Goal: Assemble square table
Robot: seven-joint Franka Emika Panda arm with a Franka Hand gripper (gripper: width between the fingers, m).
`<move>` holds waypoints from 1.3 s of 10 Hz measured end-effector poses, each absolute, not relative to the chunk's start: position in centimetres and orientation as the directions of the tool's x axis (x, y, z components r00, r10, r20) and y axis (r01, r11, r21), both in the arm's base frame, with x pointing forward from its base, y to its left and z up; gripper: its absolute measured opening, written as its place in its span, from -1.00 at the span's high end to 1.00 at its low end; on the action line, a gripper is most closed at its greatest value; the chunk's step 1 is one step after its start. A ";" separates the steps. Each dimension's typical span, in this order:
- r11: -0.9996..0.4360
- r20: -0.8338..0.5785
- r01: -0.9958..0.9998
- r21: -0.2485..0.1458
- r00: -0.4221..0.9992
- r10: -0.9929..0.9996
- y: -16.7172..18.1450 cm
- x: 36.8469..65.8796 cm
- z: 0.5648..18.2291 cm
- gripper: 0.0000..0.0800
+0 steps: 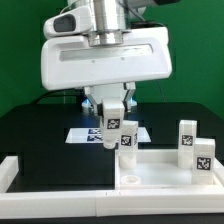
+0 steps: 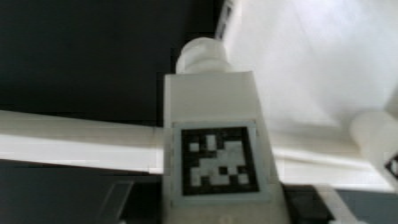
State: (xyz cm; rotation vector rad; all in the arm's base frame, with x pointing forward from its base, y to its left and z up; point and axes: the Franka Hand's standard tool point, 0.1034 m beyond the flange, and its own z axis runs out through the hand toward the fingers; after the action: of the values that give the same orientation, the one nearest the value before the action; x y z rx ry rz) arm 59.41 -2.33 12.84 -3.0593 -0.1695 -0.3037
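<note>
Above the square slab's (image 1: pixel 160 170) near rim, pincer (image 1: pixel 124 143) pinching an upright leg (image 1: pixel 126 140).

White rounded arm housing (image 1: pixel 105 60), grey cylindrical wrist joint, pale blue accents underneath, white claw (image 1: pixel 115 128)

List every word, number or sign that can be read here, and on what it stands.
No words or numbers are readable.
Black-and-white square tags only, on the held leg, the standing legs, and the marker board.
The tags carry patterns, not text.
</note>
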 end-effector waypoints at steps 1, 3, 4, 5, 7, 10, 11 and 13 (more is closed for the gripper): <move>-0.992 0.209 0.122 -0.039 0.972 0.111 -2.6 59.5 12.8 0.27; -0.993 0.223 0.112 -0.025 0.969 0.104 -3.0 59.4 12.8 0.27; -0.994 0.225 0.111 -0.023 0.969 0.103 -3.2 59.5 12.8 0.27; -0.992 0.317 0.119 0.035 0.940 0.124 -4.9 59.8 12.9 0.27; -0.992 0.488 0.012 0.124 0.870 0.071 -5.6 60.1 13.6 0.27; -0.983 0.616 -0.014 0.182 0.781 0.103 -6.6 60.7 13.7 0.27; -0.990 0.584 0.009 0.139 0.807 0.090 -6.1 60.2 12.5 0.27; -0.992 0.568 0.018 0.126 0.818 0.087 -6.0 60.1 12.1 0.27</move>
State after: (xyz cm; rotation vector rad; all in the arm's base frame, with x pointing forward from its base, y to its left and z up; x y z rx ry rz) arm 60.10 -6.02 12.14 -3.1046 -0.0894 -0.9792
